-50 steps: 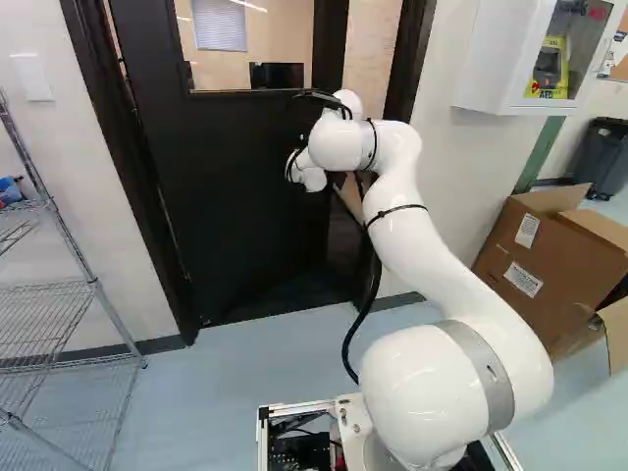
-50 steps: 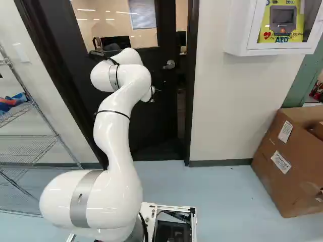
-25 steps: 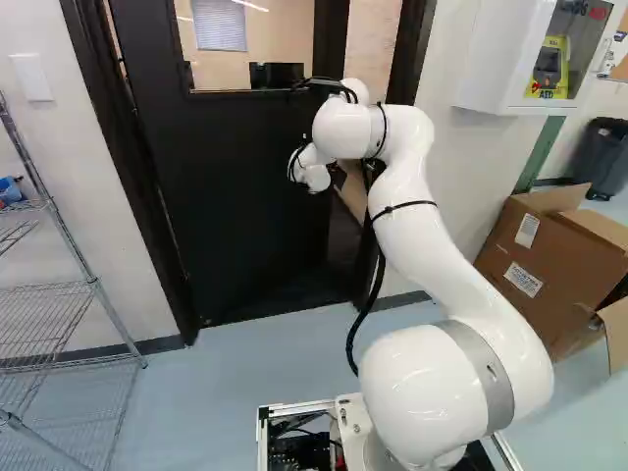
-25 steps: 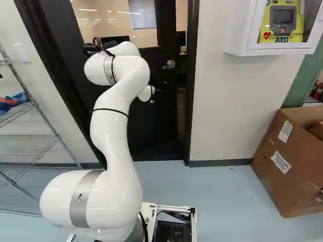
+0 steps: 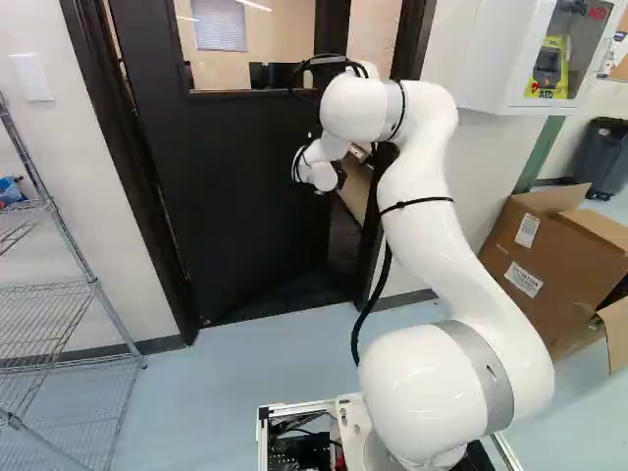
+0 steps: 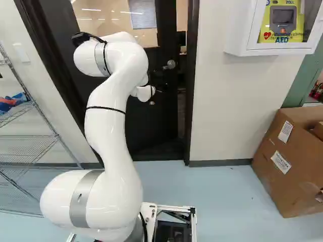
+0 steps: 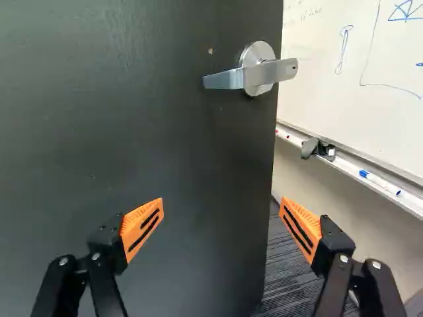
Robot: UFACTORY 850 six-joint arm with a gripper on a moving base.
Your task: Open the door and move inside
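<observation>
The hand [image 5: 340, 177], spread wide and gripping nothing, faces the ajar door [image 7: 139, 145] with 1 lever [image 7: 228, 78]. Inside: whiteboard [image 7: 330, 86], striped carpet [image 7: 285, 271]. Outside: blue floor [image 6: 227, 201], 1 box [image 6: 270, 176].

Room light: bright, fairly even; soft shading on glossy white robot arm [image 5: 422, 235], w/ small highlights
Window: clear glass pane [image 6: 118, 27] w/ white light streaks, upper pt.
Door: matte black slab [image 7: 132, 139] – v. dark, faint sheen in wrist view
Handle: silver metal lever [image 7: 258, 71], bright glints
Edges: black door frame [image 5: 128, 167] leans, approx. wide-angle
</observation>
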